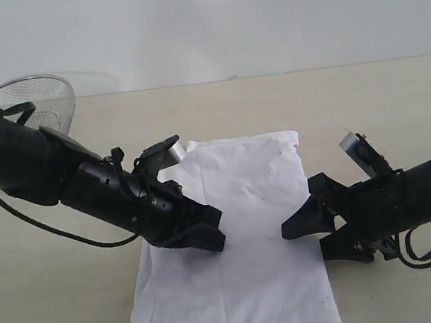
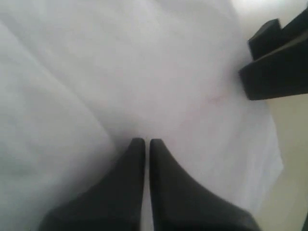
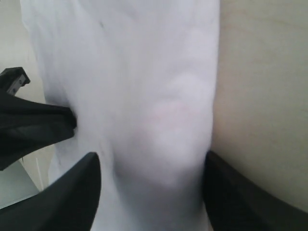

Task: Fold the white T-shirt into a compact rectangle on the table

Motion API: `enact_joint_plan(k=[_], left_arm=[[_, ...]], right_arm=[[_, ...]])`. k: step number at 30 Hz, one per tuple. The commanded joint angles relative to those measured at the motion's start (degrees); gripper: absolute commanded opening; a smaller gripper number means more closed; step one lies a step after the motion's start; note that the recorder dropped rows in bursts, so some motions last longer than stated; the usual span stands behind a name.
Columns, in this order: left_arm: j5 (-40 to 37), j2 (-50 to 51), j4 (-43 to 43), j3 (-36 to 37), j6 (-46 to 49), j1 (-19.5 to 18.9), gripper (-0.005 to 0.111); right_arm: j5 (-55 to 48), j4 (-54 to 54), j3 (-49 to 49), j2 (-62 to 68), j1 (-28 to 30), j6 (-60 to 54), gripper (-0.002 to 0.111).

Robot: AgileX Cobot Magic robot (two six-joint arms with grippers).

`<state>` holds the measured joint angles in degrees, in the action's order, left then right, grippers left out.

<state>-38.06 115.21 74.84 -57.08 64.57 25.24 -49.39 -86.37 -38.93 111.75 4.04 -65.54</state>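
The white T-shirt (image 1: 243, 205) lies folded into a long panel mid-table (image 1: 60, 301), with the left gripper (image 1: 215, 235) clenched over its left side and the right gripper (image 1: 304, 241) partly open at its right edge.

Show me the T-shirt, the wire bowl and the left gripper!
white T-shirt (image 1: 242, 197), exterior view, middle of cloth.
wire mesh bowl (image 1: 48, 98), exterior view, mesh wall.
left gripper (image 2: 147, 141), left wrist view, between closed fingertips.

Seeing a round, silvery wire-mesh basket (image 1: 47, 102) sitting at the far left; noting a plain white wall (image 1: 262, 18) running along the far side.
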Motion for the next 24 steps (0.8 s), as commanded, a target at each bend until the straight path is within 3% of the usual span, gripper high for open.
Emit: enact_joint_plan(k=[1,7,13,21,24], left_arm=[[1.5,1.6,-1.0,-0.3,-0.8,0.4,0.004],[2.0,2.4,-1.3,-0.3,-0.8,0.4,0.004],[2.1,2.4,-1.3,-0.3,-0.8,0.4,0.004],[1.6,2.4,-1.3,-0.3,-0.8,0.4,0.004],[1.2,2.4,-1.3,-0.3,-0.8,0.4,0.004]], right_arm=[[6.6,1.0,0.5,0.9,0.0,-1.0,0.058],[6.4,0.6,0.5,0.9,-0.9,-1.0,0.058],[7.6,-3.3,0.5,0.9,-5.3,-2.4,0.058],[9.4,-4.3,0.5,0.9,-5.8,-2.5,0.057],[10.0,-4.5,0.5,0.9,-5.8,-2.1,0.044]])
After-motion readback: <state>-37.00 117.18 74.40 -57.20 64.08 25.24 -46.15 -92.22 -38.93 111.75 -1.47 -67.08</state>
